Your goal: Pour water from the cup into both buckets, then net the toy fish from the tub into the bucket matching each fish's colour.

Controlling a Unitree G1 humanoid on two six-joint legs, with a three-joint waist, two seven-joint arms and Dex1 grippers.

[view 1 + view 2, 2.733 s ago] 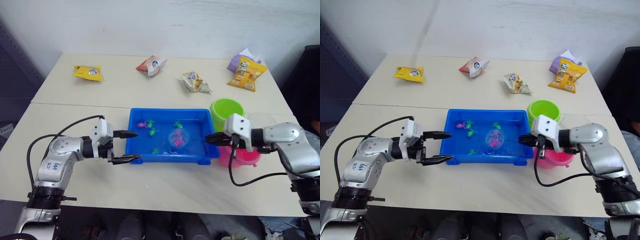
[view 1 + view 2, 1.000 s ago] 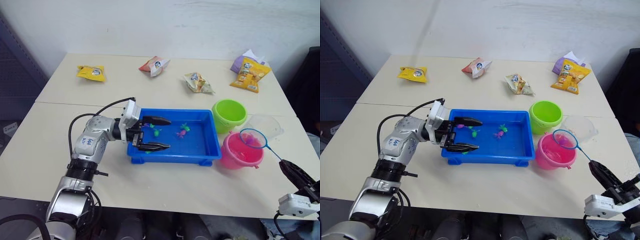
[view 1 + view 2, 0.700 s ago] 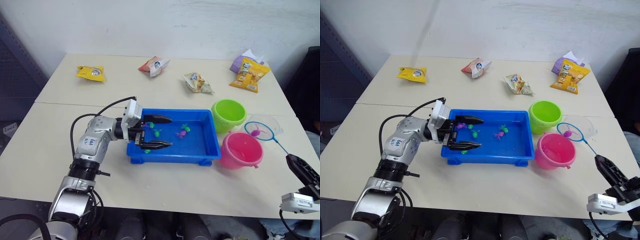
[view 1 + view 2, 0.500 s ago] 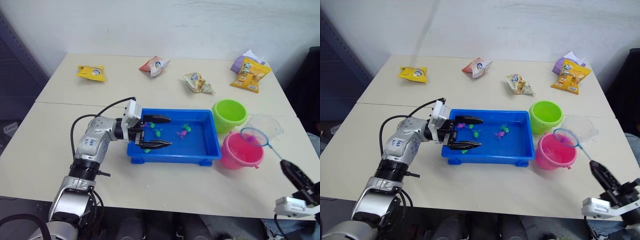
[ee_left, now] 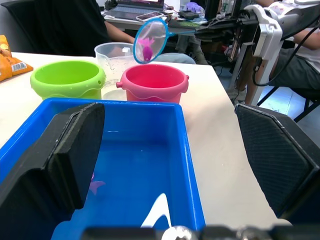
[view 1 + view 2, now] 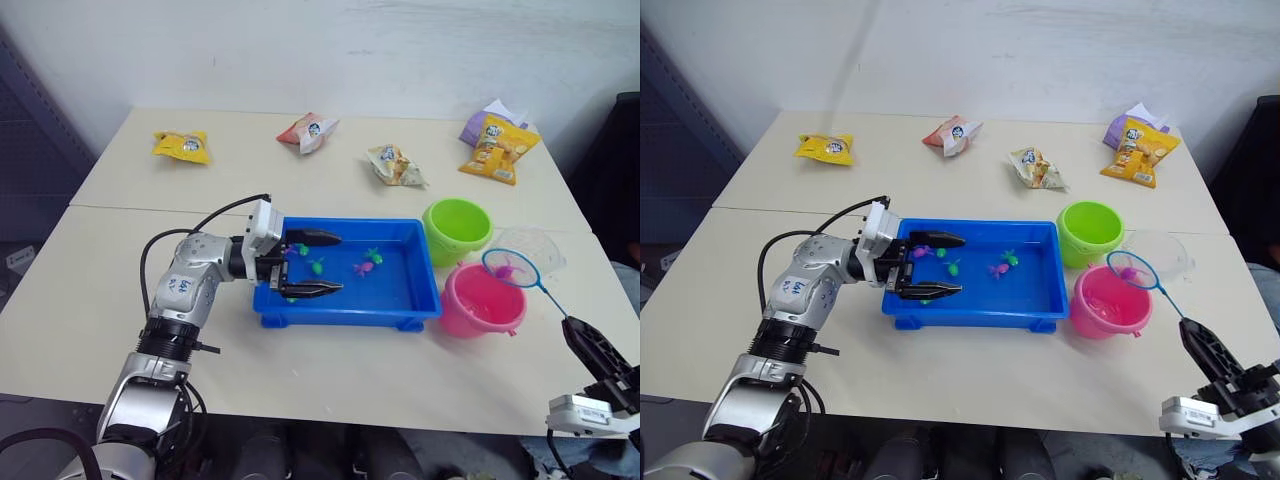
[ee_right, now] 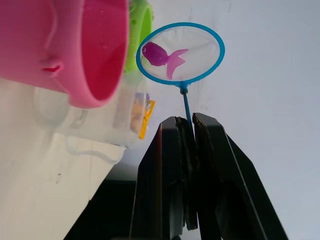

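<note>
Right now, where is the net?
In the head views the net hangs at the right, over the pink bucket's far rim, beside the clear cup, holding a magenta fish.

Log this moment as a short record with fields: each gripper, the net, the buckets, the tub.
left gripper: open, straddling the tub's left wall
right gripper: shut on the net handle
net: held up near the pink bucket, one magenta fish in the mesh
pink bucket: right of the tub, near side
green bucket: behind the pink one
tub: water, green and pink fish inside
</note>
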